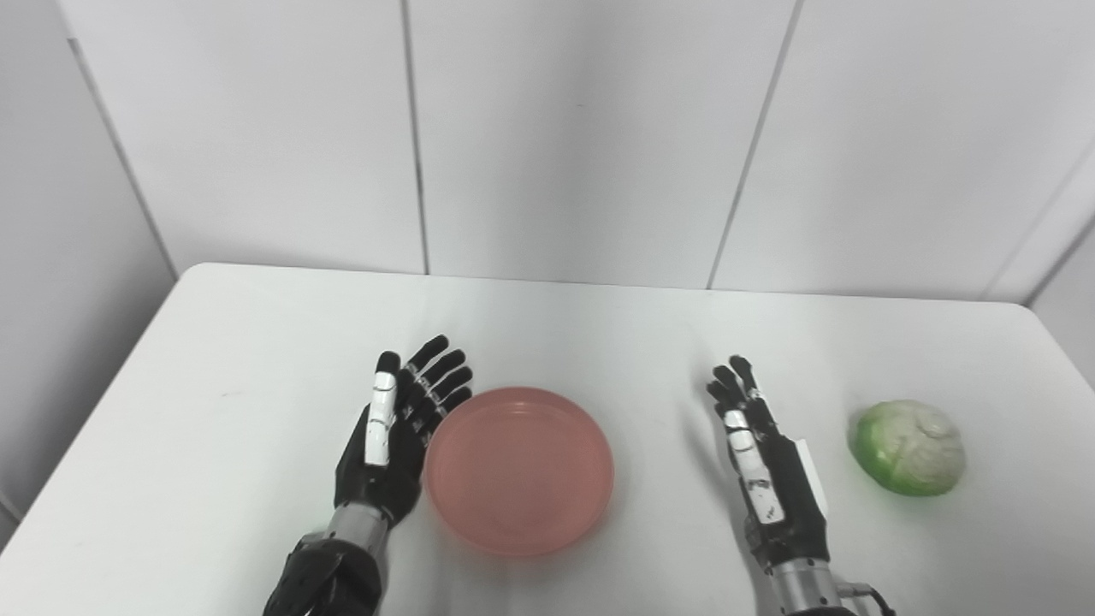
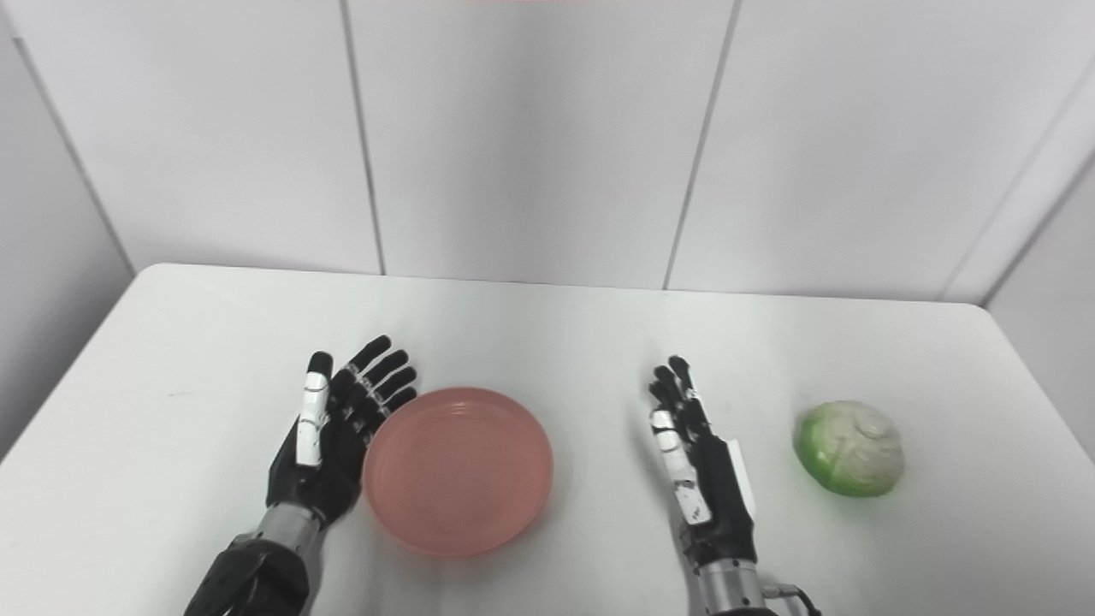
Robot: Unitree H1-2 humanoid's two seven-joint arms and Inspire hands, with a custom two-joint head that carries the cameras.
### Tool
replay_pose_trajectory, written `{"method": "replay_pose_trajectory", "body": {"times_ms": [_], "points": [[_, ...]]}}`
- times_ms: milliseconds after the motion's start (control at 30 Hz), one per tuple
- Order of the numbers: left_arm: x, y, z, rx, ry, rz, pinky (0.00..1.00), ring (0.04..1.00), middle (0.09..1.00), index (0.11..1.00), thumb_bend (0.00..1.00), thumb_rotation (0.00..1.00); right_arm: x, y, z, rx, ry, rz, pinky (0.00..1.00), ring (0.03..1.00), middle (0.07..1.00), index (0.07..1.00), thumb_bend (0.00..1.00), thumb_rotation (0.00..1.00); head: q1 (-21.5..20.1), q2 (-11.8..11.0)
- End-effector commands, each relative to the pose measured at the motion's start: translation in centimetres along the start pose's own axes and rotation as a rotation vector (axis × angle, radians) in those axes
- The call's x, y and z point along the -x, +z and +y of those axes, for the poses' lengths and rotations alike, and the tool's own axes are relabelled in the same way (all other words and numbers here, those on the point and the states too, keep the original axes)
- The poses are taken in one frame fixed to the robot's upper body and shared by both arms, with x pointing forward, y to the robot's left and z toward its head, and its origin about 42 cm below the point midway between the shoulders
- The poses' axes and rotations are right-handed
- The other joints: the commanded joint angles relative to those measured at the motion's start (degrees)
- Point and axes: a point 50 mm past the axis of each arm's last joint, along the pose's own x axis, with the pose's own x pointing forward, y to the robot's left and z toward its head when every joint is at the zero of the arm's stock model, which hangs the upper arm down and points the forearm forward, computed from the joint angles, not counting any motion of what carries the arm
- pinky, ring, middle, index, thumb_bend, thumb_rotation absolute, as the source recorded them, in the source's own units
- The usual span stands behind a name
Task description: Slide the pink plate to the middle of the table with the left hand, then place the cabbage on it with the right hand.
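- My left robot hand point(image 1: 389, 441) is released, fingers spread and holding nothing, its palm side right against the left rim of the pink plate point(image 1: 519, 469).
- The plate lies flat near the middle of the white table point(image 1: 214, 411).
- My right robot hand point(image 1: 766, 462) is released too, standing edge-up between the plate and the cabbage point(image 1: 908, 447).
- The cabbage rests on the table, apart from that hand.

Both forearms are cut off by the bottom edge, the left hand point(image 1: 389, 445) is beside the pink plate's point(image 1: 519, 469) left rim, and the table's point(image 1: 214, 411) near corners lie outside both views.
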Motion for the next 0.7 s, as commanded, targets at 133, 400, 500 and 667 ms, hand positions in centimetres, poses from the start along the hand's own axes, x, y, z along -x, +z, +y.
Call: {"method": "replay_pose_trajectory", "body": {"times_ms": [133, 400, 500, 667], "points": [[1.7, -1.8, -2.2, -0.045, -0.088, 0.063, 0.9, 0.883, 0.874, 0.866, 0.72, 0.86, -0.9, 1.5, 1.0, -0.015, 0.0, -0.06, 0.98, 0.932, 0.939, 0.954, 0.64, 0.75, -1.65, 0.16], [3.1, -2.8, -4.4, -0.082, -0.136, 0.04, 0.99, 0.974, 0.965, 0.946, 0.72, 0.84, -0.8, 1.7, 1.5, 0.002, -0.011, -0.082, 0.95, 0.918, 0.924, 0.945, 0.62, 0.76, -3.97, 0.13], [3.4, -2.9, -4.9, -0.104, -0.147, 0.01, 1.0, 0.998, 0.998, 0.995, 0.7, 0.84, -1.0, 2.0, 1.3, 0.019, -0.01, -0.078, 0.98, 0.925, 0.928, 0.951, 0.63, 0.76, -3.32, 0.64], [3.3, -2.8, -5.5, -0.119, -0.133, -0.008, 1.0, 1.0, 1.0, 1.0, 0.7, 0.83, -1.6, 2.8, -0.5, 0.06, -0.021, -0.093, 1.0, 0.925, 0.929, 0.953, 0.67, 0.76, -2.35, 1.86]]}}
